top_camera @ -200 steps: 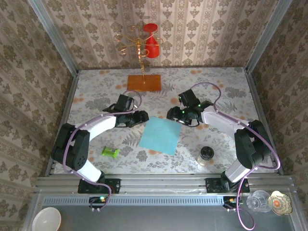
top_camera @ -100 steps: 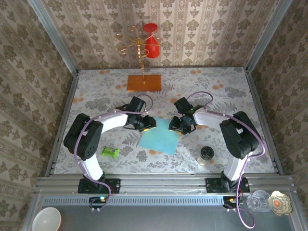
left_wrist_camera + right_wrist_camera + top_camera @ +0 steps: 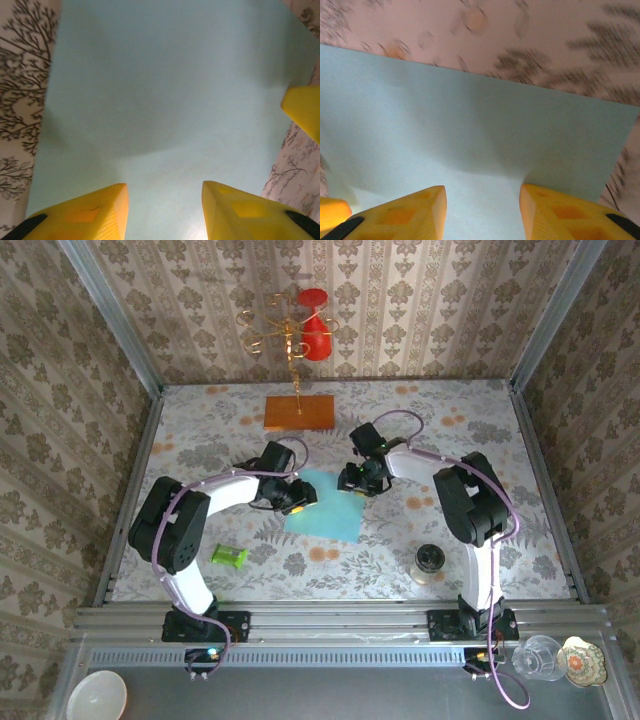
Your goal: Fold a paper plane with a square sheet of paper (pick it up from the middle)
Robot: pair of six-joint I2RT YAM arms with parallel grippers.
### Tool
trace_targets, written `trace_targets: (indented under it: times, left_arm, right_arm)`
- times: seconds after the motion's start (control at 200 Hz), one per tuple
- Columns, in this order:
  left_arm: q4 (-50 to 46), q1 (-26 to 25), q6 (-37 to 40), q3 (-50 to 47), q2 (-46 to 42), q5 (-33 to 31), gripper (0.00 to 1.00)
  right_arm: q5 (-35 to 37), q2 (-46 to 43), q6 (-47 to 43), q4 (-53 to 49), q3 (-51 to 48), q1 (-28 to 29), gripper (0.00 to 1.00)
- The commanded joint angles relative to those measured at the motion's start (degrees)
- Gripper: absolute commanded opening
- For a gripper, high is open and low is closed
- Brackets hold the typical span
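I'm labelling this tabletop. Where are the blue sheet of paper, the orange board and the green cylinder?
sheet of paper (image 3: 328, 510), top view, its bare middle.
orange board (image 3: 299, 412), top view, centre of its top face.
green cylinder (image 3: 229, 557), top view, middle of its side.

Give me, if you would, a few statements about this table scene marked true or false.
The left hand and the right hand are both over the square sheet of paper. True.
The green cylinder rests on the sheet. False: it lies on the table, apart, to the sheet's left.
The orange board lies on the far side of the sheet, apart from it. True.
The left hand's fingers are closed together. False: a gap with paper showing separates them.
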Motion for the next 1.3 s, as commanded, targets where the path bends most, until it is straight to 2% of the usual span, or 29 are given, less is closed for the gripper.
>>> trace_targets:
  times: [0.0,0.155,0.28,0.425,0.74,1.295]
  left_arm:
    - [-0.58,0.41,-0.32,0.14,-2.54,-0.56,0.45]
    - [-2.35,1.09,1.45,1.89,-2.01,-2.30,0.45]
    - [-3.20,2.25,2.54,3.56,-0.38,-3.11,0.44]
    - [-2.91,2.79,2.64,4.60,1.34,-2.94,0.38]
    - [-2.32,2.68,1.96,3.63,4.35,-2.06,0.27]
    - [1.46,2.79,-0.69,-1.71,4.83,-2.06,0.20]
  right_arm:
    - [-2.21,2.28,-6.03,-4.12,3.31,-0.24,0.46]
    - [-0.90,-3.97,-5.38,-3.73,1.25,-0.24,0.46]
    - [-1.08,-8.87,0.01,-0.50,-4.68,-0.24,0.44]
    - [-1.84,-10.97,5.88,3.79,-11.68,-0.15,0.38]
    - [-3.74,-7.16,6.03,4.86,-12.13,0.57,0.30]
    - [-4.82,-1.56,5.29,5.48,-8.27,1.23,0.29]
